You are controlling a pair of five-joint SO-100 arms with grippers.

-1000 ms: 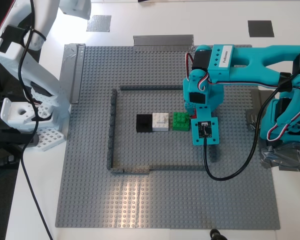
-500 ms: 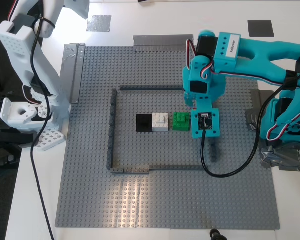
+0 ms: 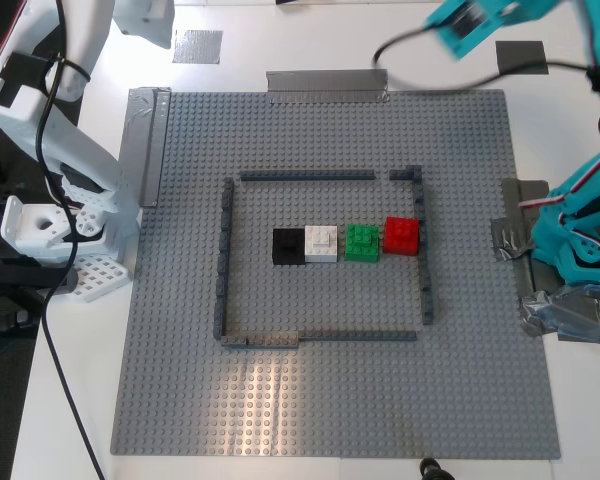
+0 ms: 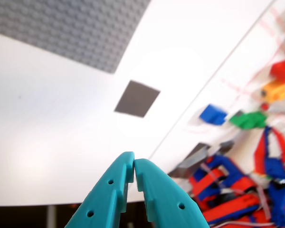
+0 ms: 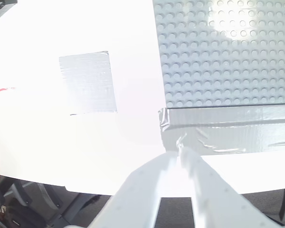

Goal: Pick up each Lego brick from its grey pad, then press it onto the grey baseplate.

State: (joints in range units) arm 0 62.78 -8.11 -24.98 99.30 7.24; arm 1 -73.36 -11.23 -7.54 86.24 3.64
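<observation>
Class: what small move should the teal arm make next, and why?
Probably park my first gripper off to the side, jaws shut and empty. The red brick and the black brick both sit on the grey baseplate, and the grey pad in its wrist view is bare, so nothing seems left to pick.

- White table (image 3: 70,400): carries the grey baseplate (image 3: 330,400) at centre.
- Grey pads: one (image 3: 197,46) at 11 o'clock of the plate, one (image 3: 521,56) at 1 o'clock, both bare.
- Silver tape strips (image 3: 326,83) at the plate's 12, 9 (image 3: 145,145) and 3 o'clock edges.
</observation>
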